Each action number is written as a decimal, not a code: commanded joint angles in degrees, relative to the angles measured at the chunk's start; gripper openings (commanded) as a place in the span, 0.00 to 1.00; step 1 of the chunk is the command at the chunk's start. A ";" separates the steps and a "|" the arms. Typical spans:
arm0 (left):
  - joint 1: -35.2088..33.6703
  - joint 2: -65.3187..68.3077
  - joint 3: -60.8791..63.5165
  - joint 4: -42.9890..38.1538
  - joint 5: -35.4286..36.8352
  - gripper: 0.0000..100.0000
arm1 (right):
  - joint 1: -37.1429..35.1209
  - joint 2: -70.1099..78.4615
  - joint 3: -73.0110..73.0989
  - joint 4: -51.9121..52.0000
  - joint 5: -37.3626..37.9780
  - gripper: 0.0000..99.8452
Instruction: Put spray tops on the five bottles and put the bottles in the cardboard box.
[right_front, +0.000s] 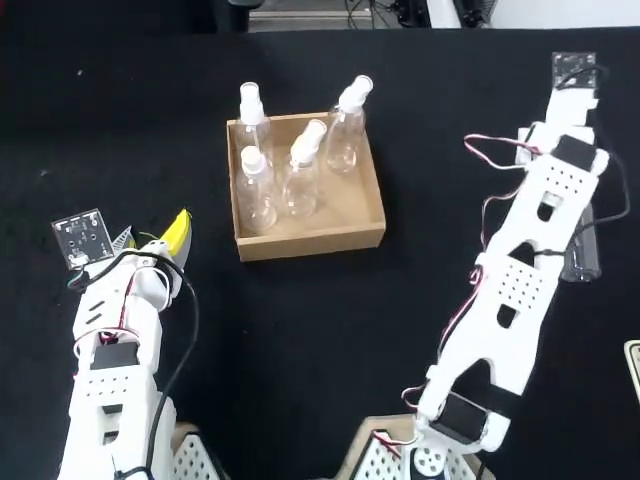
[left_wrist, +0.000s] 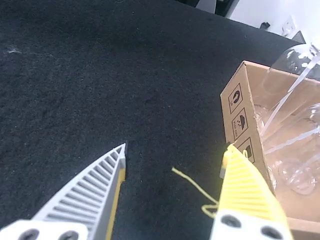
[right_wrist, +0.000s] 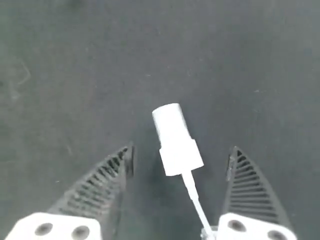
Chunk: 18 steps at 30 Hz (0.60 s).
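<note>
The cardboard box (right_front: 362, 215) stands at the table's middle, holding several clear bottles with white spray tops, one at the back right (right_front: 347, 128) and one at the front left (right_front: 256, 192). My left gripper (right_front: 155, 226) rests to the box's left, open and holding nothing (left_wrist: 175, 147); the box (left_wrist: 239, 116) is just beyond its yellow finger (left_wrist: 246, 186). At the far right, my right gripper (right_wrist: 180, 155) is open low over a loose white spray top (right_wrist: 175, 140) that lies on the cloth between its fingers. A clear bottle without a top (right_front: 583, 250) lies beside the right arm (right_front: 545, 200).
Black cloth covers the table. A yellow thread (left_wrist: 192, 187) sticks out from the left gripper's yellow finger. A pale object (right_front: 633, 365) sits at the right edge. Cables run along the table's far edge (right_front: 370, 15).
</note>
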 joint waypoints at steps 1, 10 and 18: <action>0.57 -0.70 -0.48 -0.79 -0.62 0.29 | 0.00 0.22 -2.95 -3.69 2.02 0.25; 0.57 -0.79 -0.48 -0.79 -0.62 0.29 | 1.14 1.71 -2.86 -3.96 6.59 0.04; 0.57 -0.79 -0.48 -0.79 -0.62 0.29 | 4.31 -0.04 -4.79 4.92 7.30 0.01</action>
